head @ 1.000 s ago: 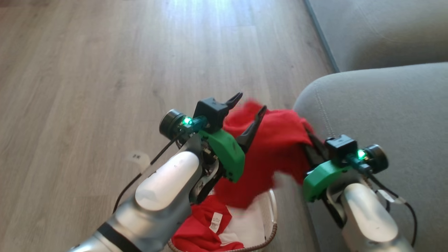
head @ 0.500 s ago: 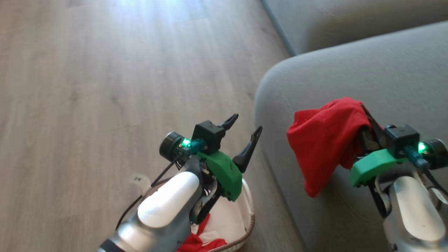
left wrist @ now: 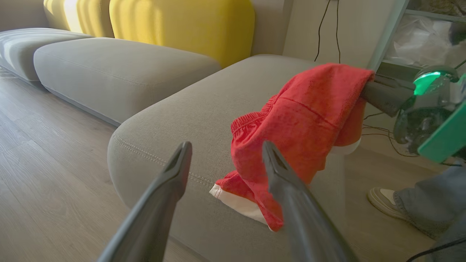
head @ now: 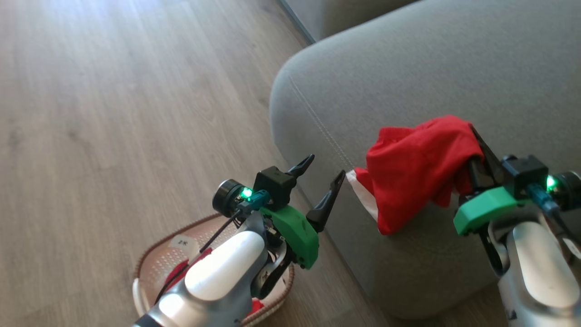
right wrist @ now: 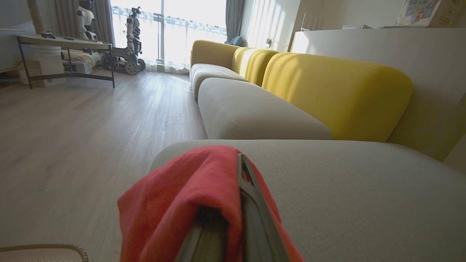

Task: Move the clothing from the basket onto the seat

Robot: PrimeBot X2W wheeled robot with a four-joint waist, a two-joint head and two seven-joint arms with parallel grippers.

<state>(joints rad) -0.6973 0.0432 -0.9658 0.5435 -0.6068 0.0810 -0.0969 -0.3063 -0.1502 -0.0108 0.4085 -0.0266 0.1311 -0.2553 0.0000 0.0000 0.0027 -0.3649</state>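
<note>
While the right gripper clamps red shorts over the seat, frame right, left gripper hangs spread and empty above the basket, lower left; more red cloth inside it.

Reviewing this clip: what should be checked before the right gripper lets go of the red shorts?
1. Right gripper shut on the red shorts: ok.
2. Shorts over the seat, not the floor: ok, though the hem hangs near the front edge.
3. Shorts resting on the seat: cannot tell.
4. Left gripper open and apart from the shorts: ok.
5. Basket emptied: not ok, red clothing lies inside.
</note>
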